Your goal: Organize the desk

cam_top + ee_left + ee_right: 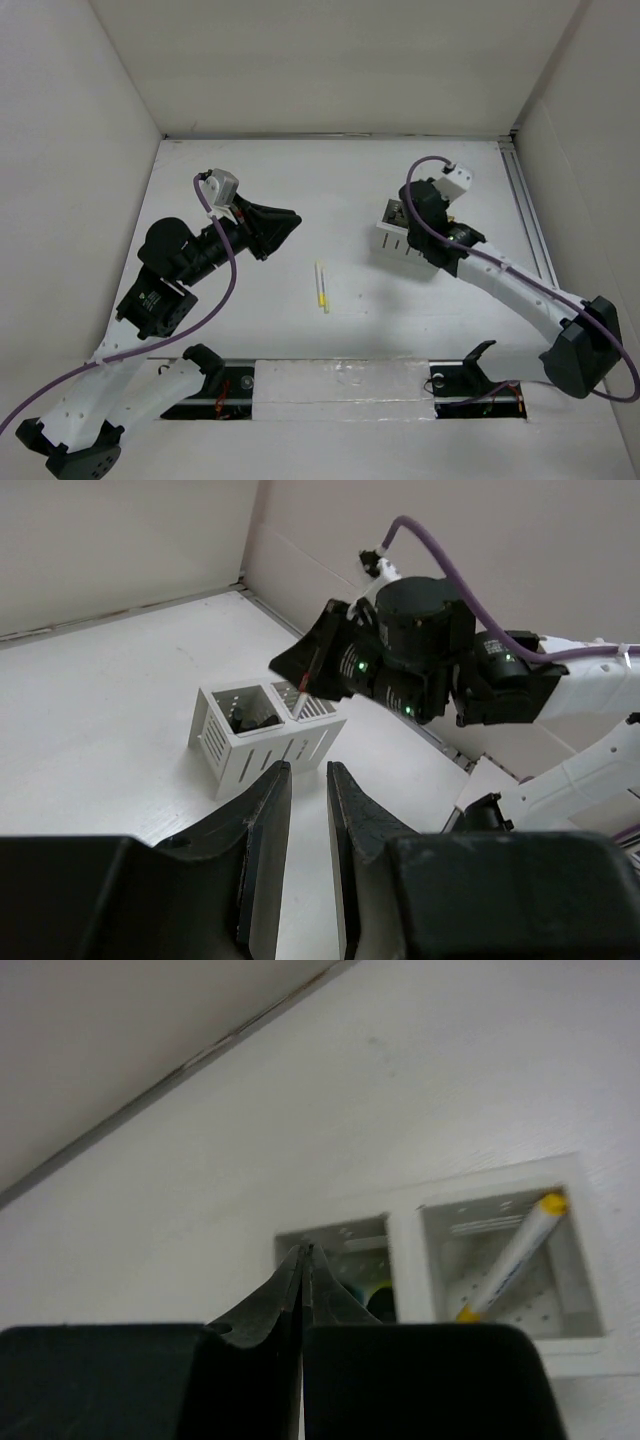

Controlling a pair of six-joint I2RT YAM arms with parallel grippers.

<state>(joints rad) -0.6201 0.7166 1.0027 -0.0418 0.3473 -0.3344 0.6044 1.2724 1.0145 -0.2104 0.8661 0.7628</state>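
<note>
The desk [250, 170] is a white tabletop walled by white panels. A white slotted two-compartment holder [398, 240] stands right of centre; it also shows in the left wrist view [265, 742]. My right gripper [410, 213] hovers over it, shut and empty. In the right wrist view the jaws [303, 1252] are pressed together above the holder [405, 1250]. A yellow-capped white marker [512, 1258] leans in one compartment; dark items [372, 1298] fill the other. A yellow-and-white pen [321, 287] lies mid-desk. My left gripper [282, 232] is narrowly open and empty [305, 770].
A thin metal rail [530, 220] runs along the desk's right edge. White wall panels [60, 150] enclose the left, back and right sides. The arm bases and a taped strip [340, 378] line the near edge.
</note>
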